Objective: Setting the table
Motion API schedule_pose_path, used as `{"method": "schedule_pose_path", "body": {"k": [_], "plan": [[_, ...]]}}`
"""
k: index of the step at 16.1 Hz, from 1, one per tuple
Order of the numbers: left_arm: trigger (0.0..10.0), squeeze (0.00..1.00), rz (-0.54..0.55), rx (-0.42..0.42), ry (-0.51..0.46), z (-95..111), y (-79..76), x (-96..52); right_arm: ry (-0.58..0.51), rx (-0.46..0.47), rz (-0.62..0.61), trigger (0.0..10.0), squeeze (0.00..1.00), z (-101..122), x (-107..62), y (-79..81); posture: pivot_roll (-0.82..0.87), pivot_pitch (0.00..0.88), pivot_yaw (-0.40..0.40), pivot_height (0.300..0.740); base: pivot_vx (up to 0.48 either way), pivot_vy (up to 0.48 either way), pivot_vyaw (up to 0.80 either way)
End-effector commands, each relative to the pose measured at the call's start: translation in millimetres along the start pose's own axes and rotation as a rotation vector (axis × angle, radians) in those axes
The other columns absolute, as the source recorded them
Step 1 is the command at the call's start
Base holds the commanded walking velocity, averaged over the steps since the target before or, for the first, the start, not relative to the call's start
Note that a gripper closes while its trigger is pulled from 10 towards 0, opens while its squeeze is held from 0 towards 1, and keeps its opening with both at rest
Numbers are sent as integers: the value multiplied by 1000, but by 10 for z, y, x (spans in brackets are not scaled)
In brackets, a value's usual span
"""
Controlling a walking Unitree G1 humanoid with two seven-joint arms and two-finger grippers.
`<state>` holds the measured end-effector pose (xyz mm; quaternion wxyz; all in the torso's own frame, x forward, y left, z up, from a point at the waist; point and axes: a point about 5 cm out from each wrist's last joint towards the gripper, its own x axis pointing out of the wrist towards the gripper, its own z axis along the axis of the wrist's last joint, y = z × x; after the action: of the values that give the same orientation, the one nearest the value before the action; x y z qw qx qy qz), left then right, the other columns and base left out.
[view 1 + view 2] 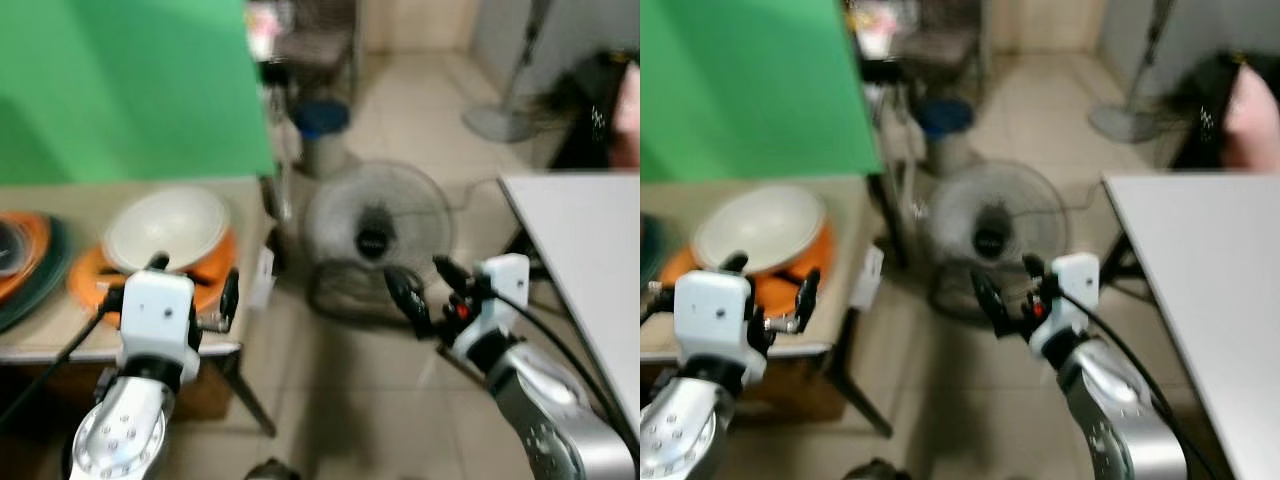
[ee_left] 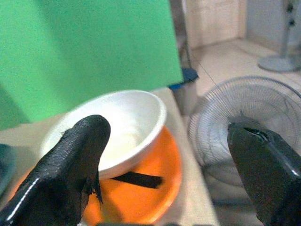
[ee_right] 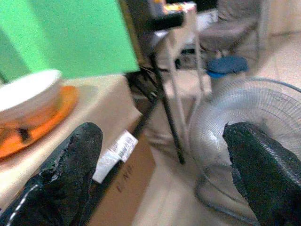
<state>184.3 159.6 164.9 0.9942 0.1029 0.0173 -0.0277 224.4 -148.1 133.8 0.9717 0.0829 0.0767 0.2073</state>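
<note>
A white bowl (image 1: 165, 225) rests on an orange plate (image 1: 215, 275) at the right end of a low beige table (image 1: 250, 200). A short black item (image 2: 138, 180) lies on that plate beside the bowl. Further left an orange plate (image 1: 25, 250) sits on a dark green one (image 1: 45, 285). My left gripper (image 1: 195, 280) hovers open just in front of the bowl with nothing between its fingers (image 2: 70, 174). My right gripper (image 1: 428, 285) is open over the floor, in front of the floor fan, holding nothing. A white table (image 1: 580, 260) stands to the right.
A round floor fan (image 1: 375, 235) stands in the gap between the two tables. Behind it are a blue bin (image 1: 322, 120) and a pedestal fan base (image 1: 500, 122). A green screen (image 1: 120, 90) backs the beige table. A cardboard box (image 3: 117, 150) sits below it.
</note>
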Motion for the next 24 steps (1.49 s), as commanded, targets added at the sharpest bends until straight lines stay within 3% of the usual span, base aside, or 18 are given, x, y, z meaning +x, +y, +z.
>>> {"method": "schedule_pose_path", "body": {"k": [1, 8, 11, 15, 17, 18, 19, 24], "plan": [[10000, 0, -1, -3, -5, 17, -8, -24, 13, 3, -31, 10000, 1000, -11, -35, -60, 19, 70, 41, 740, 0, 424, 0], [10000, 0, -16, 50, -26, 74, 55, 19, 6, 24, -62, 10000, 1000, 45, 26, -55, 19, 73, 43, 740, 0, 426, 0], [10000, 0, -6, 36, -27, 86, 85, 76, 2, 39, -76, 10000, 1000, 62, 46, -60, 18, 72, 46, 740, 0, 439, -800], [10000, 0, 25, 33, -42, 138, 121, 160, -19, 33, -92, 10000, 1000, 127, 57, -70, 12, 74, 42, 740, 0, -337, -400], [10000, 0, 41, -16, -38, 129, 104, 143, -23, 29, -81, 10000, 1000, 161, 71, -60, 12, 75, 34, 740, 0, 0, 0], [10000, 0, 51, -20, -28, 121, 103, 132, -19, 27, -70, 10000, 690, 176, 84, -47, 13, 74, 29, 740, 0, 0, 0], [10000, 0, 52, -18, -28, 123, 101, 123, -11, 26, -53, 10000, 0, 187, 101, -27, 13, 73, 26, 740, 0, 0, 0], [10000, 0, 25, -30, -39, 158, 99, 137, -9, 13, 11, 10000, 0, 259, 238, 58, 29, 64, 12, 740, 0, 0, 0]]}}
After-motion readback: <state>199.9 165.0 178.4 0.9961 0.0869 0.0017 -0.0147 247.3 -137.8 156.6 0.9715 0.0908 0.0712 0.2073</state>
